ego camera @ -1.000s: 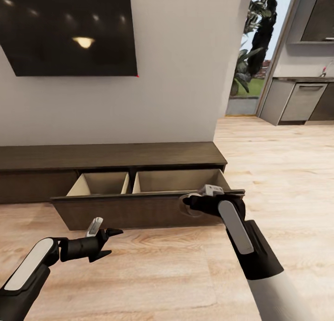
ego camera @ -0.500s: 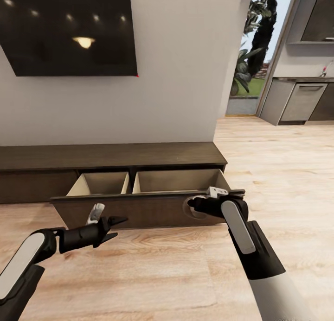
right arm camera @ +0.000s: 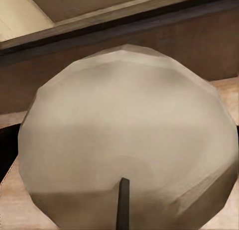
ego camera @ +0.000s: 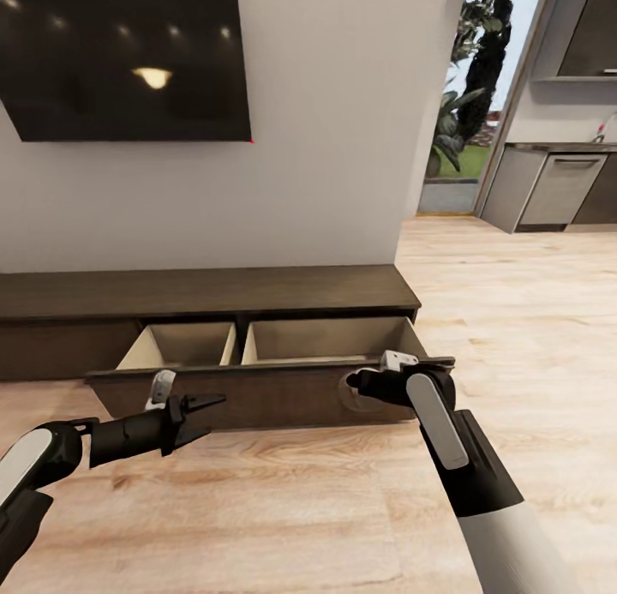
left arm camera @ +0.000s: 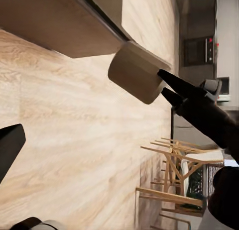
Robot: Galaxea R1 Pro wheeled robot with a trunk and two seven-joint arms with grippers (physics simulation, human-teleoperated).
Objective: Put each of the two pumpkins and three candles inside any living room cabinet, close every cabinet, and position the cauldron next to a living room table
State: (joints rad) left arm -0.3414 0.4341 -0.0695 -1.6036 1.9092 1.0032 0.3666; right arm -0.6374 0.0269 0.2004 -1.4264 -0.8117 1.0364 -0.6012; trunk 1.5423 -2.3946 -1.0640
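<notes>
The long dark-brown cabinet (ego camera: 206,290) stands against the white wall with its wide drawer (ego camera: 257,397) pulled out, two pale beige compartments showing. My right gripper (ego camera: 358,383) hangs just in front of the drawer's right end, shut on a candle (right arm camera: 129,140), a stubby pale cylinder with a dark wick. The left wrist view catches that candle (left arm camera: 137,70) between the right gripper's black fingers (left arm camera: 177,85) below the drawer front (left arm camera: 50,26). Near the drawer's left part, my left gripper (ego camera: 214,414) is open and holds nothing. Pumpkins, cauldron and table are out of view.
A dark TV (ego camera: 120,54) hangs on the wall above the cabinet. To the right, a doorway leads to grey kitchen cabinets (ego camera: 557,187) and plants (ego camera: 467,88). Wooden chairs (left arm camera: 169,165) stand behind. Bare wood floor (ego camera: 300,508) lies in front of the drawer.
My left arm has drawn back to the left and risen, its gripper now level with the drawer front. The right gripper with the candle has edged slightly right. The view shifted a little.
</notes>
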